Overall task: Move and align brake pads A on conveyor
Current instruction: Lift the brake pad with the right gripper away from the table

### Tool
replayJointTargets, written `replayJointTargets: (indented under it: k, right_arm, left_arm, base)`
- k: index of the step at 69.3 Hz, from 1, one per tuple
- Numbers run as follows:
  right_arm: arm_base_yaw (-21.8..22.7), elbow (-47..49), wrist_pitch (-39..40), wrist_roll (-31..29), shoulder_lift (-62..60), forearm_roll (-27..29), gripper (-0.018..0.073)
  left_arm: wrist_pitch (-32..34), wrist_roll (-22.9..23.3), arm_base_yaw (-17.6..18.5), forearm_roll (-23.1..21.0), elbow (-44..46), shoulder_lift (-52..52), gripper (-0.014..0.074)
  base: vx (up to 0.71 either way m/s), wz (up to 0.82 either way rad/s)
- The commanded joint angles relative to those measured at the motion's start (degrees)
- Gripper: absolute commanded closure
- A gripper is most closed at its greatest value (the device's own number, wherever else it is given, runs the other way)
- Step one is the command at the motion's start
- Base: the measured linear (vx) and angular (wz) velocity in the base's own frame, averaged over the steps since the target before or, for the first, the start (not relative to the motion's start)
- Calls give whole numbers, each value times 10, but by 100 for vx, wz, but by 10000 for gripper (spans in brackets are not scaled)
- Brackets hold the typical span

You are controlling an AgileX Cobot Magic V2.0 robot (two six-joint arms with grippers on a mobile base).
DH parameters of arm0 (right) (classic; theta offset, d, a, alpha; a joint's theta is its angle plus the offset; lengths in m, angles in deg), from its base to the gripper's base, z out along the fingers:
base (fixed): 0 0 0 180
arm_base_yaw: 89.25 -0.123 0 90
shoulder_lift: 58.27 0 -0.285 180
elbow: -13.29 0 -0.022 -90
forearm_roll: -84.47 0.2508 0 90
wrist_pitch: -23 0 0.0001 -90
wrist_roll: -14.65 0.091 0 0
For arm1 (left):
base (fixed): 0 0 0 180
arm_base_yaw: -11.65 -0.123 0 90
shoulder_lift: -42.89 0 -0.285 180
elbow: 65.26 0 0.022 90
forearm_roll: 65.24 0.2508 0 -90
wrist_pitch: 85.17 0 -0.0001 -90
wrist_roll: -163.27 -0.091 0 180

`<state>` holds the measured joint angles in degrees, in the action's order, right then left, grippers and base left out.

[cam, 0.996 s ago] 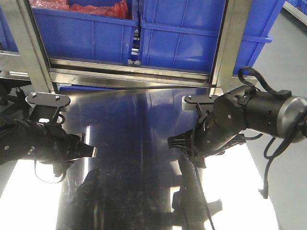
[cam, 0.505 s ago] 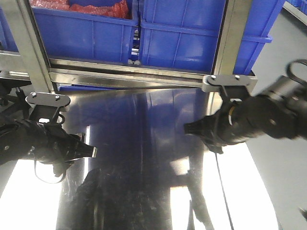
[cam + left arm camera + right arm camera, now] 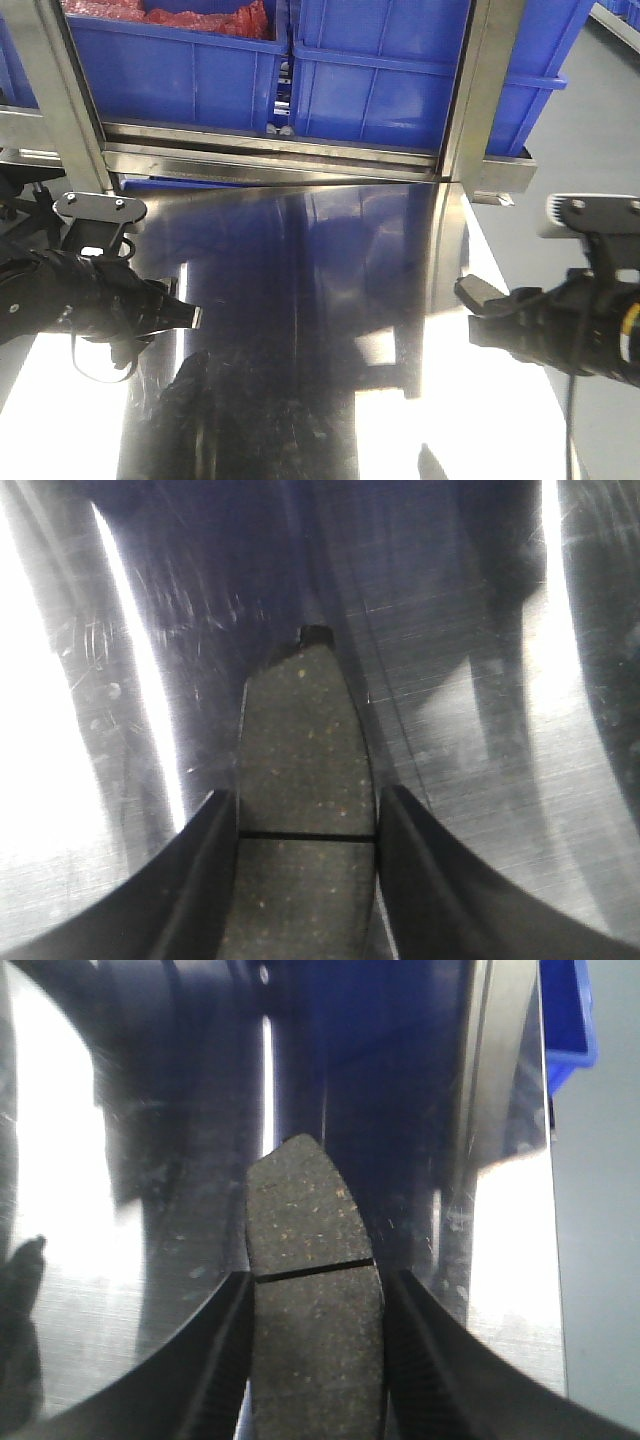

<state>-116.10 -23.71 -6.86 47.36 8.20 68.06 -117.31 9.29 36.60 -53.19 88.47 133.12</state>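
— What is each arm carrying?

— One pad apiece. The left end effector (image 3: pixel 307 800) is pinching the left brake pad (image 3: pixel 305 730) by its two long sides, jaws level with the groove across the middle. The right end effector (image 3: pixel 315 1282) grips the right brake pad (image 3: pixel 312 1210) the same way. Both pads are held over the shiny steel table (image 3: pixel 300 290). I cannot tell how far they clear it.

— How would they handle?

— Stiff and dense, I'd judge: no flex, and some weight for their size. The speckled face looks gritty, so the jaws should keep hold. Gripping at the groove keeps the weight balanced. Nearer an end, the pad could pivot.

— And room to move?

— The right pad sits close to the table's right edge, with grey floor beyond. A steel frame (image 3: pixel 270 160) and blue bins (image 3: pixel 380 90) close off the far edge. The left arm is near the left edge. Between the arms I see only reflections.

— The conveyor?

— It is in none of the views, so I cannot say which way to carry.
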Motion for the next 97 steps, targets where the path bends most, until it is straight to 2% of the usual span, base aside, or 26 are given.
replayJointTargets:
  k: [1, 13, 37, 59, 97]
  right_arm:
    - [2, -7, 58, -1, -51, -14, 405]
    - [2, -16, 56, -1, -92, -14, 405]
    - [2, -16, 59, -1, -100, -14, 409]
    - [2, -16, 59, -2, -100, -14, 493]
    - [2, -16, 67, -2, -100, -14, 492]
  left_arm:
    - [30, 1, 3, 4, 14, -22, 577]
    - [30, 1, 3, 4, 14, -22, 577]
    - [30, 1, 3, 4, 14, -22, 577]
    - [30, 1, 3, 4, 14, -22, 577]
    - [30, 1, 3, 4, 14, -22, 577]
  base:
    - [0, 0]
    - [0, 0]
    - [0, 0]
    - [0, 0]
    - [0, 0]
